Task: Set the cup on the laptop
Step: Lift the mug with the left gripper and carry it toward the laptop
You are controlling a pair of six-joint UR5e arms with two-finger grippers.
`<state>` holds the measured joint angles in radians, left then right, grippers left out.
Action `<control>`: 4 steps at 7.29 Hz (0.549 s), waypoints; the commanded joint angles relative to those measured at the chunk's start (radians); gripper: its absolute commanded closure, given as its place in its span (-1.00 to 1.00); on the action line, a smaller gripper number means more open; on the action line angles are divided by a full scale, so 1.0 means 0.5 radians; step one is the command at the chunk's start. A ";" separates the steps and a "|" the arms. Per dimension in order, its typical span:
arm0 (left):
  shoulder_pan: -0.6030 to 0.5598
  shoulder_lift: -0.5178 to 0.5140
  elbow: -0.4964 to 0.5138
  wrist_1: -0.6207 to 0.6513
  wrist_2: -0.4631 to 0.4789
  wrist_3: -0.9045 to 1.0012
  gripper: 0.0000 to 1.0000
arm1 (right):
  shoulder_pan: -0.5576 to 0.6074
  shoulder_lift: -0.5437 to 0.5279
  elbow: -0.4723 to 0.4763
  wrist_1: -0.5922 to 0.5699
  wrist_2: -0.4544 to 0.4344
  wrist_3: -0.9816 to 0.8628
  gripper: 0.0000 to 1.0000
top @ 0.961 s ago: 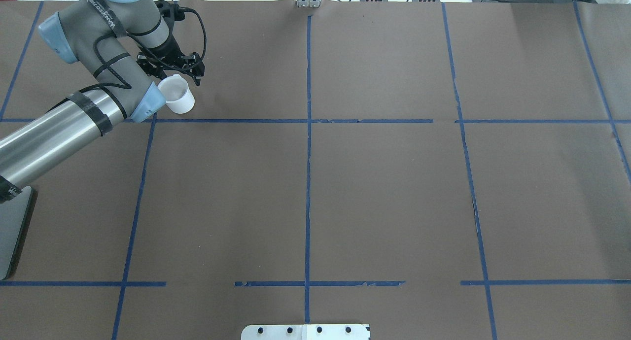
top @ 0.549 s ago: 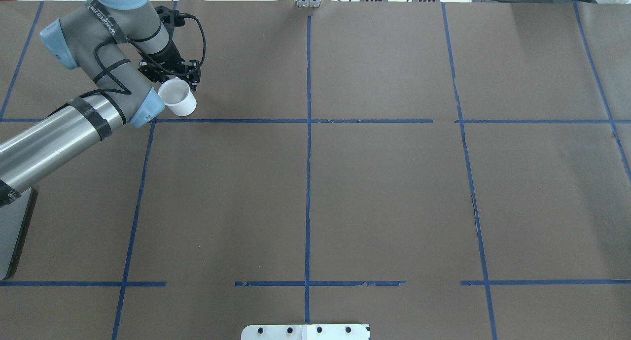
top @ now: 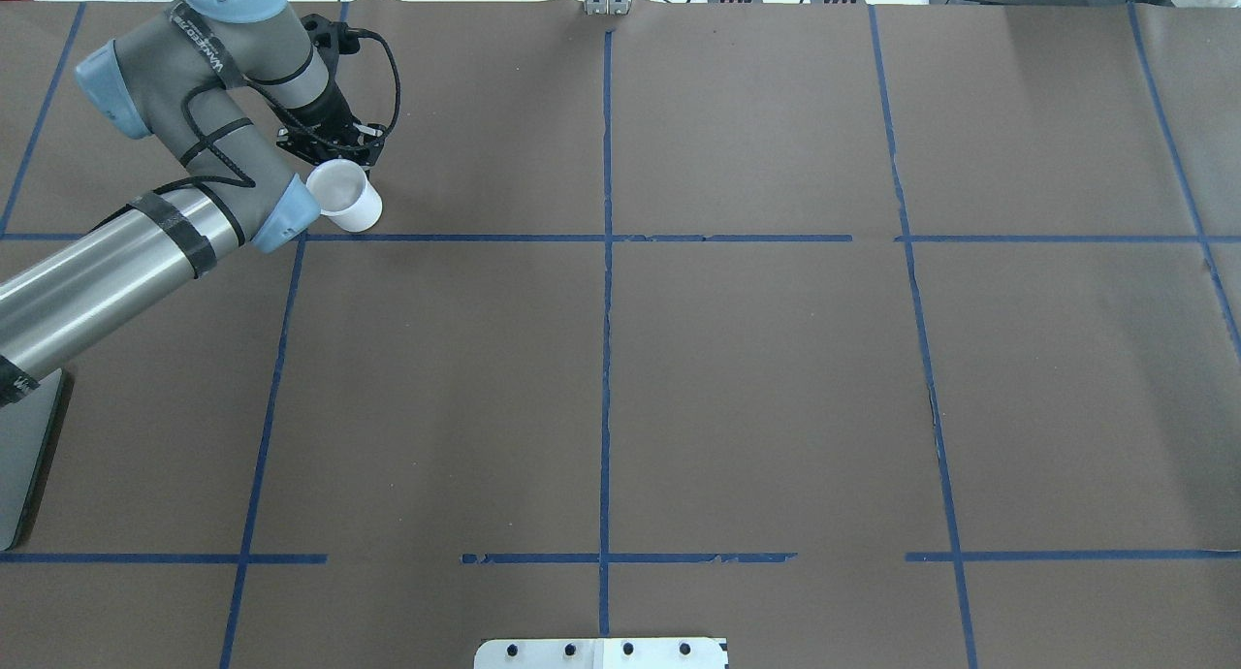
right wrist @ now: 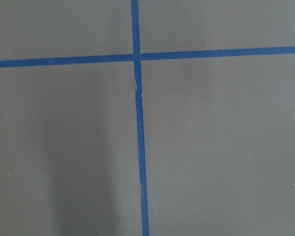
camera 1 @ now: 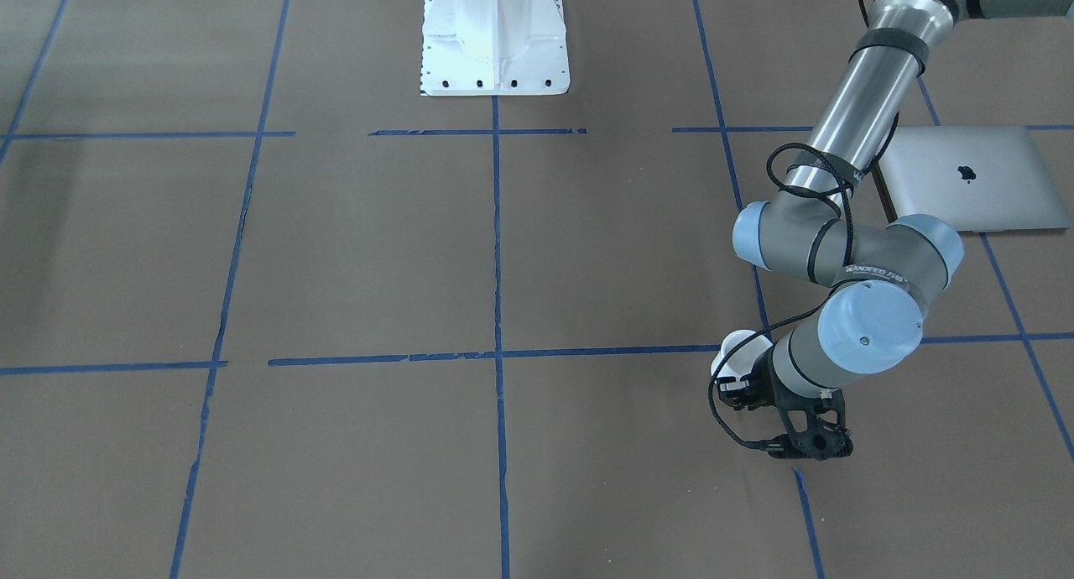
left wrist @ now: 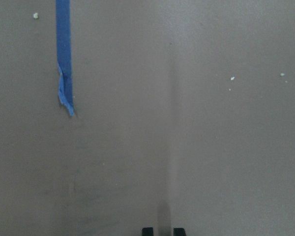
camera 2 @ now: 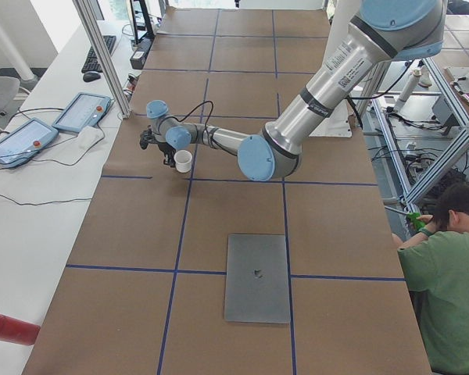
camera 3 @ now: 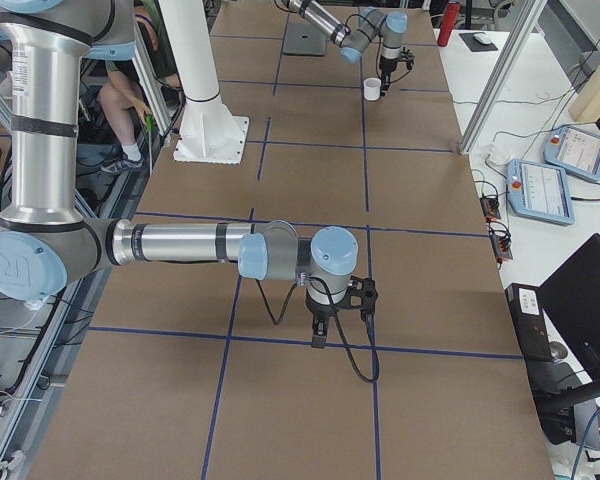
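Nearest the right-side camera, the right gripper [camera 3: 320,338] hangs, empty; I cannot tell whether it is open. Farther, the cup [camera 3: 372,88] stands on the table [camera 3: 430,250], held by the left gripper [left wrist: 163,231]. Farthest, at 10 o'clock, lies the laptop [camera 3: 302,42].

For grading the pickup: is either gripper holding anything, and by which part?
The left gripper holds the cup; by which part cannot be told. The left gripper is closed on the cup; its wrist view shows no cup. Nothing shows at the right gripper.
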<state>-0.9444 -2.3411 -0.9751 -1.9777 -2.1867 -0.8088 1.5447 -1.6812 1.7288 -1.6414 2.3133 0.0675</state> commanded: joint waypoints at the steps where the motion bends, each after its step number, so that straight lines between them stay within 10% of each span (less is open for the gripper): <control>1: -0.123 -0.006 -0.059 0.031 -0.044 -0.015 1.00 | 0.000 0.000 0.000 0.000 0.000 0.000 -1.00; 4: -0.295 0.293 -0.718 0.523 -0.097 0.272 1.00 | 0.000 0.000 0.000 0.000 0.000 0.000 -1.00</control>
<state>-1.0519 -2.2893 -1.1407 -1.8398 -2.2308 -0.7505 1.5447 -1.6812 1.7288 -1.6413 2.3133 0.0675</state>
